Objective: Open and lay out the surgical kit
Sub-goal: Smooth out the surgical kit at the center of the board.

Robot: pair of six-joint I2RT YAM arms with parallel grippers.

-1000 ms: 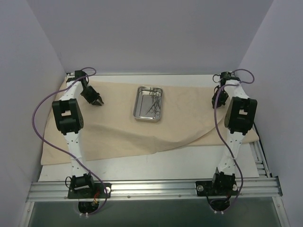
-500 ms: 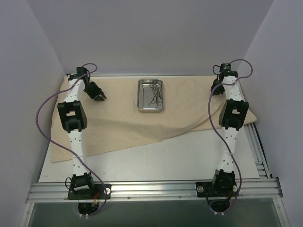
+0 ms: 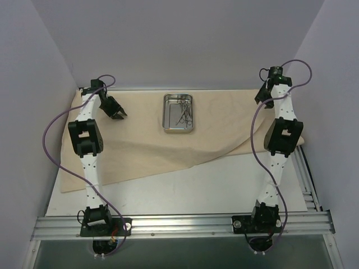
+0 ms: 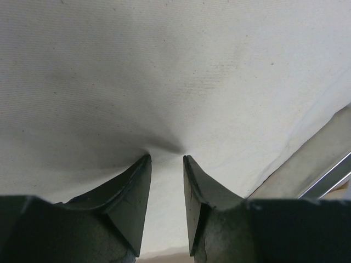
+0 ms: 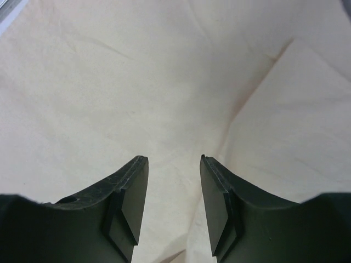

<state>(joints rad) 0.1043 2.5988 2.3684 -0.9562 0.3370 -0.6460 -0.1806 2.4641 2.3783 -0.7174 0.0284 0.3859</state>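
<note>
Notably, we see left fingers [image 4: 129, 192] and right fingers [image 5: 129, 197] apart over the cloth wrap [image 3: 146, 151], flanking the steel tray [image 3: 165, 115].

The beige cloth wrap [image 3: 146, 151] lies opened and mostly flat over the far half of the tabletop [image 3: 196, 190]. It is lightly creased, and its near edge slants from a corner at 8 o'clock up toward 3 o'clock. On it, toward 12 o'clock, sits 1 shiny rectangular steel tray [image 3: 166, 115], upright, its long side pointing to 12. Thin metal scissor-like instruments [image 3: 182, 114] lie bunched inside, toward the tray's 3 o'clock side.
</note>
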